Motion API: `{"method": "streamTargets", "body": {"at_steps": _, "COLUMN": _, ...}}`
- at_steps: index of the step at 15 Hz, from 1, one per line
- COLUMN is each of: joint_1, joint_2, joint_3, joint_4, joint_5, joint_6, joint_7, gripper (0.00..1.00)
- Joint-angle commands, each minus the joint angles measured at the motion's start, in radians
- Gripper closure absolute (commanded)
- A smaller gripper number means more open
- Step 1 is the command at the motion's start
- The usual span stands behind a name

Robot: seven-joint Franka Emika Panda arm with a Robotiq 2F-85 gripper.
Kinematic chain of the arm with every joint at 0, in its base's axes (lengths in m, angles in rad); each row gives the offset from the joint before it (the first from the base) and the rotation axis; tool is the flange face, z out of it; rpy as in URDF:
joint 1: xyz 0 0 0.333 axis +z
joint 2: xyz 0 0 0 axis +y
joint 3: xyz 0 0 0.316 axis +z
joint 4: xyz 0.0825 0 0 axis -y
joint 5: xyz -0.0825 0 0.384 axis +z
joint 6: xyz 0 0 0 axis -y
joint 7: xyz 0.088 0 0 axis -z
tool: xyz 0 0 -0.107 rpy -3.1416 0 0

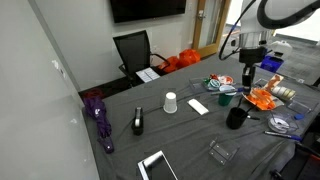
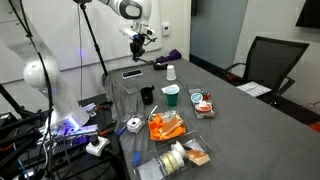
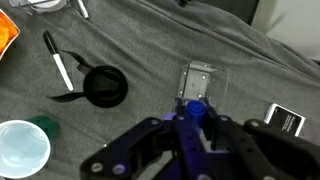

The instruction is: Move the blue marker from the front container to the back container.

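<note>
My gripper (image 3: 192,125) is shut on the blue marker (image 3: 193,108), which sticks out sideways from the fingers and shows end-on in the wrist view. The gripper hangs high above the table in both exterior views (image 1: 250,72) (image 2: 137,43). The clear plastic tray (image 3: 201,80) lies on the grey cloth below the marker, apart from it, and looks empty; it also shows in an exterior view (image 1: 220,152). A black cup (image 3: 105,87) (image 1: 236,117) (image 2: 147,95) stands to the tray's left in the wrist view. A green mug (image 3: 22,148) (image 2: 172,95) stands further off.
A black marker (image 3: 58,62) lies near the black cup. A white paper cup (image 1: 170,102), a white card (image 1: 198,106), a black tape dispenser (image 1: 138,122), a tablet (image 1: 155,165) and a purple umbrella (image 1: 98,115) lie on the cloth. Snack packets (image 2: 168,125) crowd one end.
</note>
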Motion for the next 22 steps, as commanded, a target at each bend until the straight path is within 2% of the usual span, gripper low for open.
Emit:
{"method": "streamTargets", "body": {"at_steps": 1, "joint_1": -0.059, "joint_2": 0.108, "joint_3": -0.040, "joint_4": 0.175, "joint_5": 0.094, "joint_6": -0.156, "joint_7": 0.006, "gripper": 0.95}}
{"method": "streamTargets", "body": {"at_steps": 3, "joint_1": -0.085, "joint_2": 0.149, "joint_3": -0.057, "joint_4": 0.233, "joint_5": 0.136, "joint_6": -0.208, "joint_7": 0.011, "gripper": 0.95}}
{"method": "streamTargets", "body": {"at_steps": 4, "joint_1": -0.071, "joint_2": 0.082, "joint_3": -0.039, "joint_4": 0.152, "joint_5": 0.094, "joint_6": -0.144, "joint_7": 0.003, "gripper": 0.95}}
{"method": "streamTargets", "body": {"at_steps": 5, "joint_1": -0.080, "joint_2": 0.097, "joint_3": -0.043, "joint_4": 0.170, "joint_5": 0.099, "joint_6": -0.152, "joint_7": 0.001, "gripper": 0.81}}
{"method": "streamTargets", "body": {"at_steps": 13, "joint_1": -0.076, "joint_2": 0.098, "joint_3": -0.034, "joint_4": 0.170, "joint_5": 0.098, "joint_6": -0.152, "joint_7": 0.002, "gripper": 0.81}}
{"method": "streamTargets", "body": {"at_steps": 14, "joint_1": -0.077, "joint_2": 0.107, "joint_3": -0.035, "joint_4": 0.177, "joint_5": 0.101, "joint_6": -0.149, "joint_7": 0.008, "gripper": 0.95}}
{"method": "streamTargets", "body": {"at_steps": 17, "joint_1": -0.088, "joint_2": 0.157, "joint_3": -0.044, "joint_4": 0.231, "joint_5": 0.111, "joint_6": -0.140, "joint_7": 0.045, "gripper": 0.95}}
{"method": "streamTargets", "body": {"at_steps": 22, "joint_1": -0.097, "joint_2": 0.233, "joint_3": -0.045, "joint_4": 0.296, "joint_5": 0.138, "joint_6": -0.052, "joint_7": 0.140, "gripper": 0.95}}
